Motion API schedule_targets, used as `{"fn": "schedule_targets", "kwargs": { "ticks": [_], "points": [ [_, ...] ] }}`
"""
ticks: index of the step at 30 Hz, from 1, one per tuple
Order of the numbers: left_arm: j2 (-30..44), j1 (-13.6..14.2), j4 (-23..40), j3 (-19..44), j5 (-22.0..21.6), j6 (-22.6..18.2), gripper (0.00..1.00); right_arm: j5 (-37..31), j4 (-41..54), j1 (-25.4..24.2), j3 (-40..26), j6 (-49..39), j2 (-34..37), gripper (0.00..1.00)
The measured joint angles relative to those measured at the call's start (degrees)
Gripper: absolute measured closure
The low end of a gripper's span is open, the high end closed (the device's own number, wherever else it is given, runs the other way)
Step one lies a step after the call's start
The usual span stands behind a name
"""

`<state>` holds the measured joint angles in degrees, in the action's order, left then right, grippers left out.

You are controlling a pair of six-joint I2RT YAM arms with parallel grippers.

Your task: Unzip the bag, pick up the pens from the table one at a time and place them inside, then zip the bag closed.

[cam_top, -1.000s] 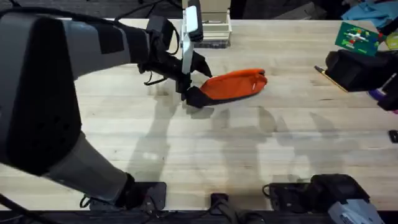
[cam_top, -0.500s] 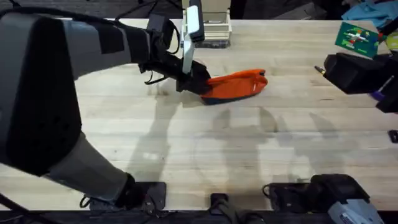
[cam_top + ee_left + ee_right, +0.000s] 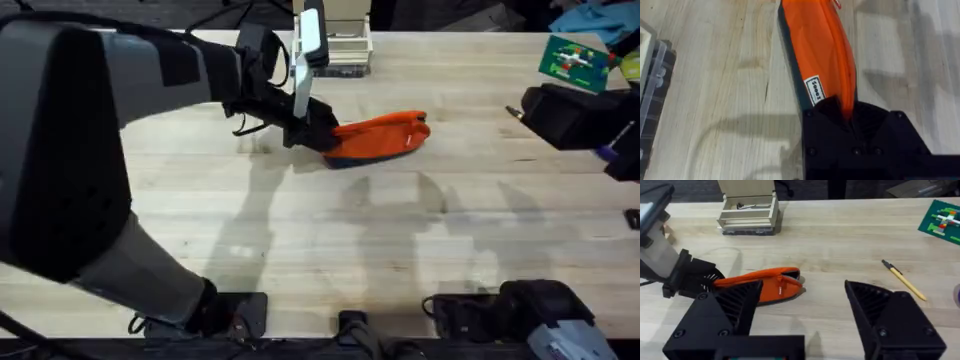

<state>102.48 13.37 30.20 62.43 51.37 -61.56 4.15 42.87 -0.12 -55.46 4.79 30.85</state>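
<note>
The left gripper [image 3: 847, 117] pinches the near end of the orange pencil pouch [image 3: 380, 135] at upper centre of the table [image 3: 330, 250]. The right gripper [image 3: 805, 315] hangs with jaws spread. A yellow pen [image 3: 904, 280] lies outside; no pens look bagged, and zipping closed remains.

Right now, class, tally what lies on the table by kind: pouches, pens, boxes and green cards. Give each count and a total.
Orange pouch: 1
Yellow pen: 1
Open box at the far edge: 1
Green card: 1
Total: 4
</note>
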Motion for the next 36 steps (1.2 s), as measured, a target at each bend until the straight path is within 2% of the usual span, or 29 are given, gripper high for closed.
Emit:
{"fn": "schedule_targets", "kwargs": {
  "ticks": [6,10,24,36],
  "points": [
    [0.0,0.0,0.0,0.0,0.0,0.0,0.956,0.65,0.81,0.0,0.0,0.68,0.0,0.004],
    [0.0,0.0,0.0,0.0,0.0,0.0,0.956,4.69,1.31,0.0,0.0,0.9,0.9,0.004],
    [0.0,0.0,0.0,0.0,0.0,0.0,0.956,17.89,1.44,0.0,0.0,2.5,13.84,0.004],
    [0.0,0.0,0.0,0.0,0.0,0.0,0.956,20.32,3.72,0.11,0.0,2.74,22.28,0.004]
  ]
}}
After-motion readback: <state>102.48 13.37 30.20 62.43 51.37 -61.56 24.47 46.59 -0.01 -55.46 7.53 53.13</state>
